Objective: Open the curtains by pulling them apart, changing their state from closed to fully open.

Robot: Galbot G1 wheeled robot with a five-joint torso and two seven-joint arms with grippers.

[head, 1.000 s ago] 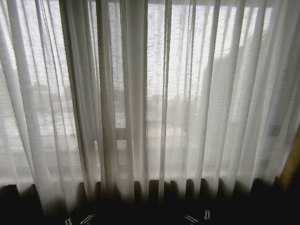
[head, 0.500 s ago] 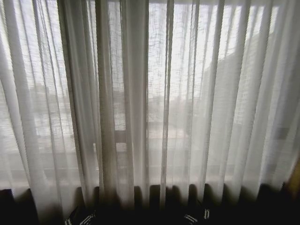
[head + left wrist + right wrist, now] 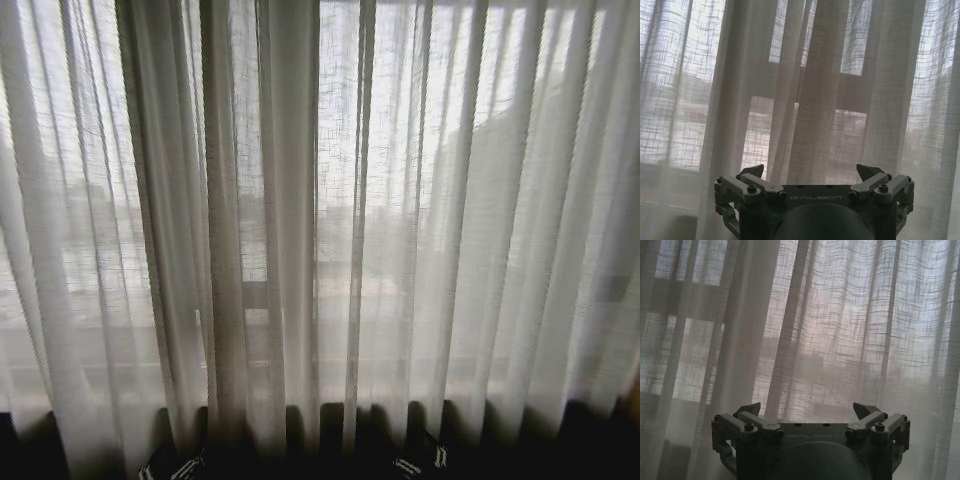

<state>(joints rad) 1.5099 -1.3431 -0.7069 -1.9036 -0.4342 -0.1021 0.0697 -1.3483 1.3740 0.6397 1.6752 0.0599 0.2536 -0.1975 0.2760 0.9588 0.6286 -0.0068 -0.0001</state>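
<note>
The sheer white curtains (image 3: 330, 230) hang closed across the whole window, their edges meeting in bunched pleats (image 3: 285, 220) just left of centre. My left gripper (image 3: 811, 172) is open, its fingertips (image 3: 752, 171) spread wide a short way in front of a thick beige-grey fold (image 3: 815, 100) with nothing between them. My right gripper (image 3: 806, 410) is also open and empty, facing the right panel's thin pleats (image 3: 860, 325). Low in the head view both grippers show as dark shapes, the left gripper (image 3: 172, 467) and the right gripper (image 3: 420, 463), below the curtain hem.
Dark window frame bars (image 3: 852, 95) show through the fabric behind the folds. A dark sill or wall band (image 3: 330, 445) runs under the hem. A tan edge (image 3: 633, 395) peeks in at the far right.
The whole head view has shifted: the curtains look closer and larger, and the tan edge at the right has slid almost out of view. The camera moved; the curtains hang as before.
</note>
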